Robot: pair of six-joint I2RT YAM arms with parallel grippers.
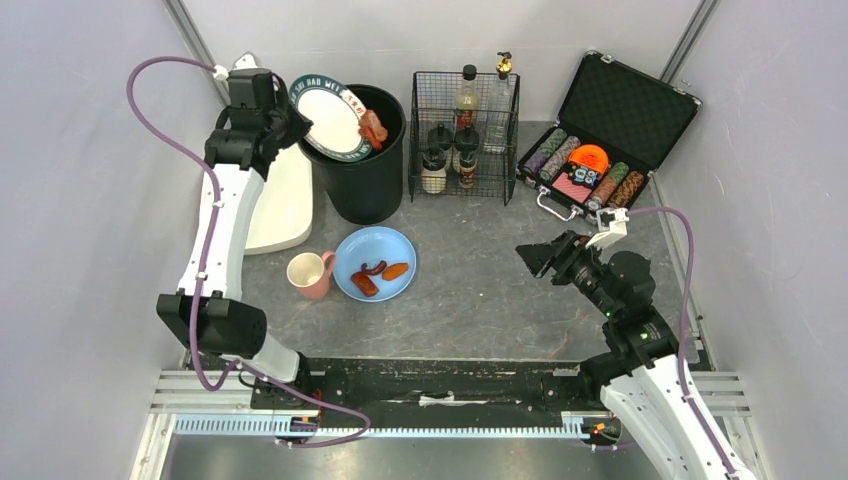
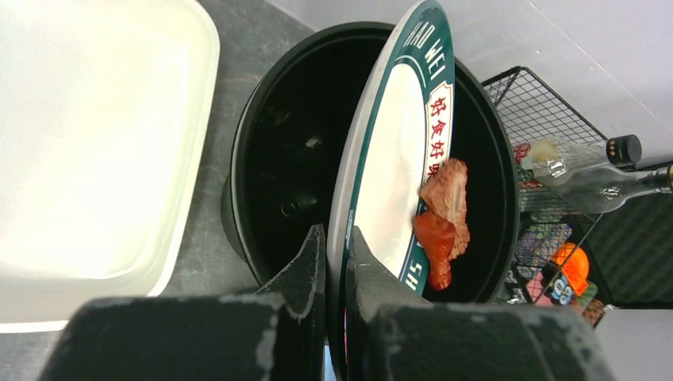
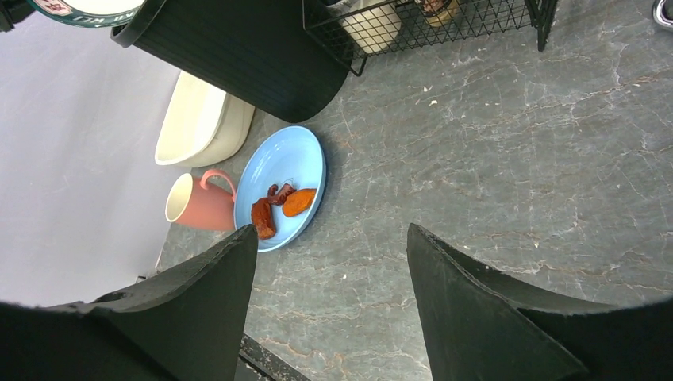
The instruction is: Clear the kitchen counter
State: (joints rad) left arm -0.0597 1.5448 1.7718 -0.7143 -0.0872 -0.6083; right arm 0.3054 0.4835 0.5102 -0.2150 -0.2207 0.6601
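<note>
Dump risk: thin edge grip on a steeply tilted plate
Left gripper (image 2: 335, 238) pinches the green-rimmed plate (image 2: 397, 151) over the black bin (image 2: 278, 159). The plate could slip in with the meat (image 2: 446, 206). Right gripper (image 3: 333, 228) hovers open above the kitchen counter (image 1: 480, 290).

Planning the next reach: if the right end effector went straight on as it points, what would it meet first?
Probably the bare kitchen counter, which shows between the open fingers of the right end effector; the blue plate lies left of that line. Depth is unclear.
</note>
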